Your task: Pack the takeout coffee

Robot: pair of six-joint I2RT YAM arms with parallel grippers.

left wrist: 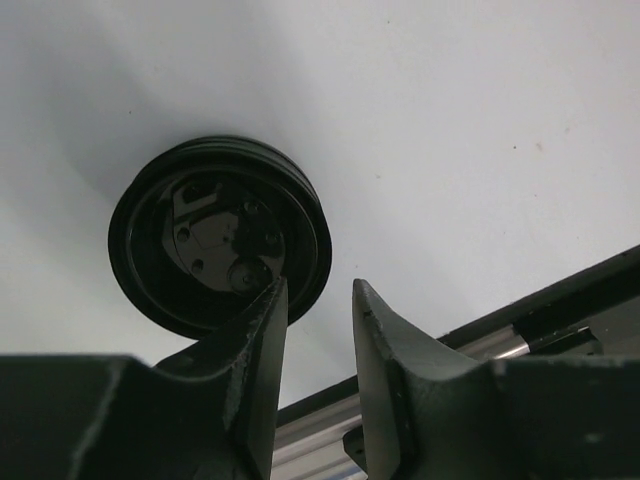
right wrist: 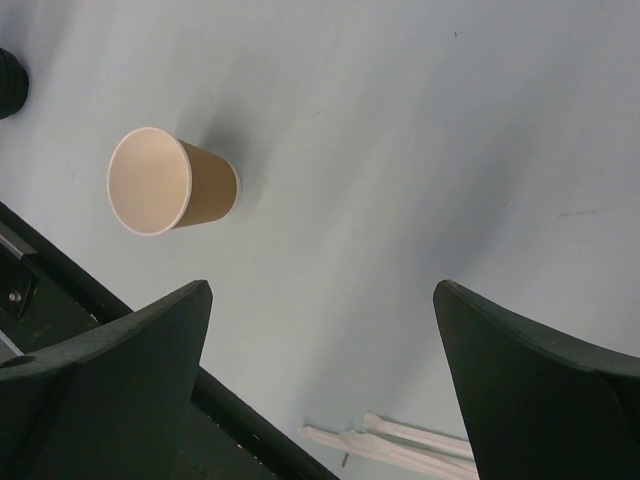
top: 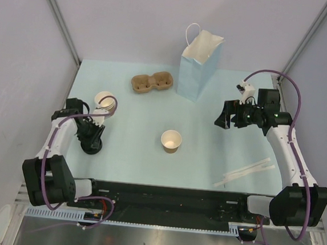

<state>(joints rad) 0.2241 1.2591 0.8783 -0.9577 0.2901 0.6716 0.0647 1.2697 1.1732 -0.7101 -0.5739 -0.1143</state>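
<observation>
No kraft cup with a black lid shows in any view. A lidless tan cup [top: 171, 141] stands mid-table and also shows in the right wrist view [right wrist: 170, 182]. A stack of lidless cups [top: 104, 101] stands at the left, behind my left arm. A stack of loose black lids stands on the table at the left [top: 92, 148]. My left gripper [left wrist: 318, 285] points down right beside it [top: 91, 139]; its jaws are a narrow gap apart with nothing between, and one finger overlaps the top lid's edge. My right gripper [right wrist: 320, 290] is wide open and empty, raised at the right [top: 225, 119].
A tall blue paper bag [top: 198, 62] stands open at the back. A brown pulp cup carrier [top: 152, 82] lies to its left. Paper-wrapped straws [top: 248, 171] lie at the front right, also in the right wrist view [right wrist: 400, 440]. A black rail [top: 163, 194] runs along the near edge.
</observation>
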